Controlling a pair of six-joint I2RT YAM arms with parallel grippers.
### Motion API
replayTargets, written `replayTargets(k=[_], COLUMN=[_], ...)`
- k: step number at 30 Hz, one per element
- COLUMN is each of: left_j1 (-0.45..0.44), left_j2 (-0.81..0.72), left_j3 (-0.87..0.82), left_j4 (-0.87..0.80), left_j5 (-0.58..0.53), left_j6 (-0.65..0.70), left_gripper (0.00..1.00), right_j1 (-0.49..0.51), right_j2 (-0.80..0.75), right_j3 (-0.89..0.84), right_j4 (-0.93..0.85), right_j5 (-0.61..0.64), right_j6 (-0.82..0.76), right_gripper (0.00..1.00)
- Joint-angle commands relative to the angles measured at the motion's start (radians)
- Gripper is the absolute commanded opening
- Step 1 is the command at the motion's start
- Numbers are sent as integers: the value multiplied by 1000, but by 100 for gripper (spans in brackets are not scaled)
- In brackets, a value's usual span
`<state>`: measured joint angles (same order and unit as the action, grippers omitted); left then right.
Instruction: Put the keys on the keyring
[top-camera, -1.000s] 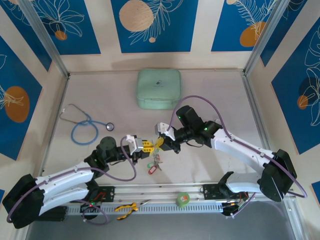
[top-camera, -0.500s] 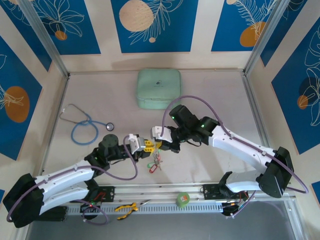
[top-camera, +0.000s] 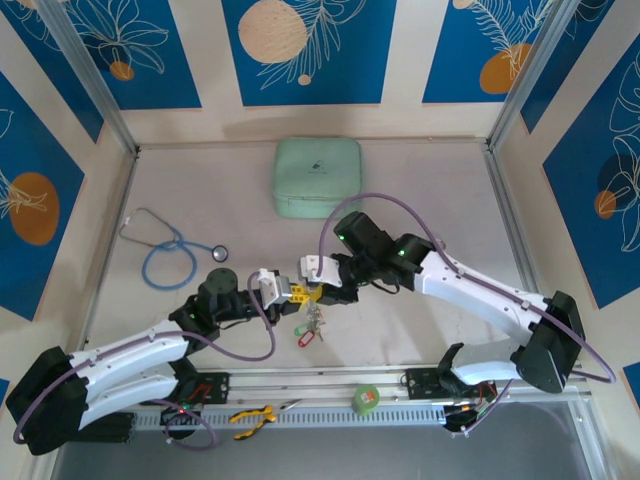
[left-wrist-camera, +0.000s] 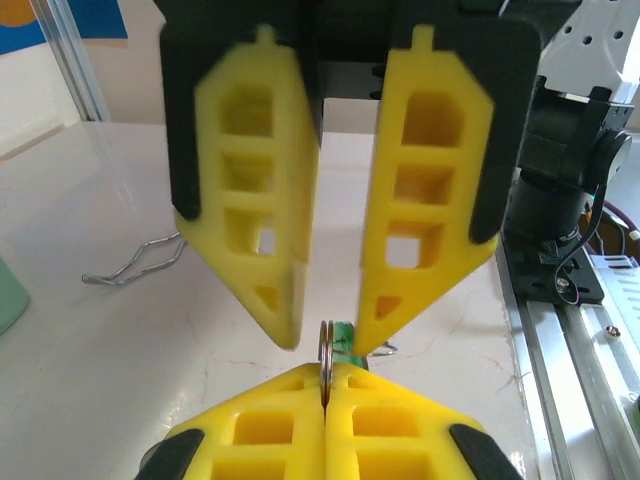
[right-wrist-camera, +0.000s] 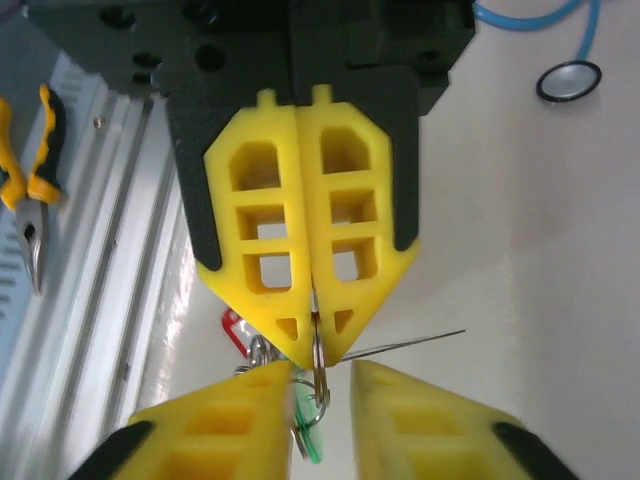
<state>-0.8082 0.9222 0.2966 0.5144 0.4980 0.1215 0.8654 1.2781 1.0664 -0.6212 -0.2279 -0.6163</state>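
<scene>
The keyring (left-wrist-camera: 327, 350), a thin metal ring seen edge-on, is pinched between the fingertips of my left gripper (left-wrist-camera: 326, 378), which is shut on it. My right gripper (right-wrist-camera: 322, 372) faces it head-on, open, one fingertip on each side of the keyring (right-wrist-camera: 318, 340) with a small gap. The keys (top-camera: 311, 322) hang below the ring in a bunch, with a green tag (right-wrist-camera: 313, 440) and a red tag (right-wrist-camera: 231, 326) showing. In the top view the left gripper (top-camera: 296, 293) and right gripper (top-camera: 318, 291) meet tip to tip above the middle of the table.
A mint-green case (top-camera: 318, 177) lies at the back and a blue-tubed stethoscope (top-camera: 170, 250) at the left. Yellow-handled pliers (top-camera: 252, 417) and a green tape roll (top-camera: 366, 399) sit on the near rail. A thin bent wire (left-wrist-camera: 135, 262) lies on the table.
My right gripper has opened, letting go of the ring. The left gripper has closed tight on it. The key bunch still hangs between them.
</scene>
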Motion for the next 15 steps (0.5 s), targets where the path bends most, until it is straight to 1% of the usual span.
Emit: replayTargets(k=[1,5,9,15], left_j1=[-2,-2,-3,-2], left_j2=[-27,-38,-39,-29], left_j3=[3,-18,-31,-29], left_j4=[58,105,138,147], left_j5=[19,14,13,20], left_j6=[1,-3,-8,-13], left_gripper=[0,0,0,0], right_j1=[-47,-81,-85,-78], right_j2=[-80,-160,-194,-161], right_j3=[-66,-173,-264,-264], right_j4=[87,176,242,266], right_j5=[-81,-99,-80,-110], right_j6=[67,144,195,195], right_gripper=[33,40,44,46])
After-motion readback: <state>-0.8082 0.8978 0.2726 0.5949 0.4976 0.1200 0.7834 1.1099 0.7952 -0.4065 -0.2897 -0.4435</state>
